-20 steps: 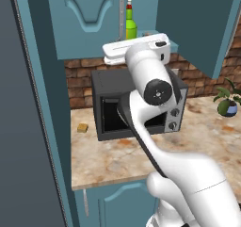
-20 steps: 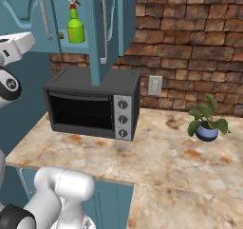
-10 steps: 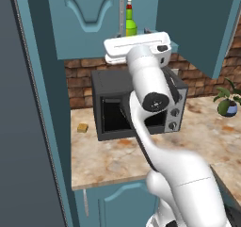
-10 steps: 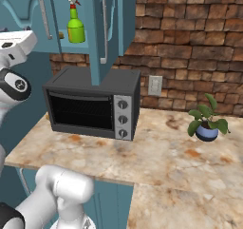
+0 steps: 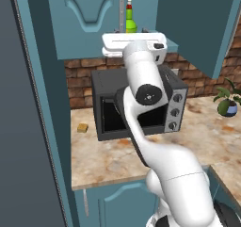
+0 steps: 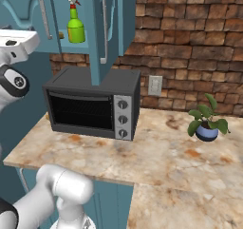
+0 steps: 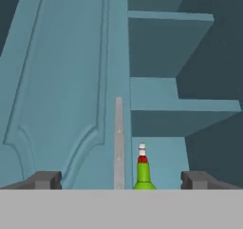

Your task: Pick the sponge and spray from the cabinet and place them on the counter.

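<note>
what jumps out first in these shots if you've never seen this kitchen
The small green spray bottle with a white-and-red top stands on the shelf of the open teal-blue wall cabinet. Below it a black toaster oven sits on the beige marbled counter, and the open gripper points at the bottle.

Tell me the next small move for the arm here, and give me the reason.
Probably ease the gripper forward and a little lower toward the spray bottle. In the hand view the jaws stand wide open with the bottle's top between them but farther back, so nothing is held yet. The bottle stands upright on the cabinet shelf beside the open door.
</note>
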### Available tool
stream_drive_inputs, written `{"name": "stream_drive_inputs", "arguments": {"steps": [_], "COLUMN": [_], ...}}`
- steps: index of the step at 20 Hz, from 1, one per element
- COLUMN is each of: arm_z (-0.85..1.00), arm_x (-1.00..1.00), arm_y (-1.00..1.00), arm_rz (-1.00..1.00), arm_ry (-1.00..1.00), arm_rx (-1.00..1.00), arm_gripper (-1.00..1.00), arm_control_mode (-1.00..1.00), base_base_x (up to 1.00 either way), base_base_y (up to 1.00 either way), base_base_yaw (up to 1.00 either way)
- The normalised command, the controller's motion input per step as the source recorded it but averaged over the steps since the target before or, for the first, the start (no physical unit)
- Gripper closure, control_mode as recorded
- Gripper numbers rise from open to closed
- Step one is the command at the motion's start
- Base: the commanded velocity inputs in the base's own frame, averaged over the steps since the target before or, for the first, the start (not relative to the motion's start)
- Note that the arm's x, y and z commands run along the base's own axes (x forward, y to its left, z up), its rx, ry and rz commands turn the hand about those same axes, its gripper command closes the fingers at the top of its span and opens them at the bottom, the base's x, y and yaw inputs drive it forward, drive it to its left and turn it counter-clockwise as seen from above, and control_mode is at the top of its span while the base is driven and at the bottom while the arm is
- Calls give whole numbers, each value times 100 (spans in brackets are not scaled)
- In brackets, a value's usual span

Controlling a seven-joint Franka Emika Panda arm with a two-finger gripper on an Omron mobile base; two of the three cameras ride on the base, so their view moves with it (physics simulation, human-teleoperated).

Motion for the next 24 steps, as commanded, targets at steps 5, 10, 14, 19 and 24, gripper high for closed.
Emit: {"name": "stream_drive_inputs", "arguments": {"steps": [5, 10, 14, 19, 24], "arm_z": [10, 0, 0, 0, -9], "arm_x": [0, 1, 12, 19, 28], "arm_y": [-18, -7, -4, -7, -1], "arm_rz": [0, 1, 2, 2, 1], "arm_ry": [17, 1, 0, 0, 0], "arm_rx": [4, -6, -10, -7, -1], "arm_gripper": [-100, -100, -100, -100, -100], "arm_control_mode": [-100, -100, -100, -100, -100], "base_base_x": [0, 0, 0, 0, 0], "base_base_y": [0, 0, 0, 0, 0], "base_base_yaw": [0, 0, 0, 0, 0]}}
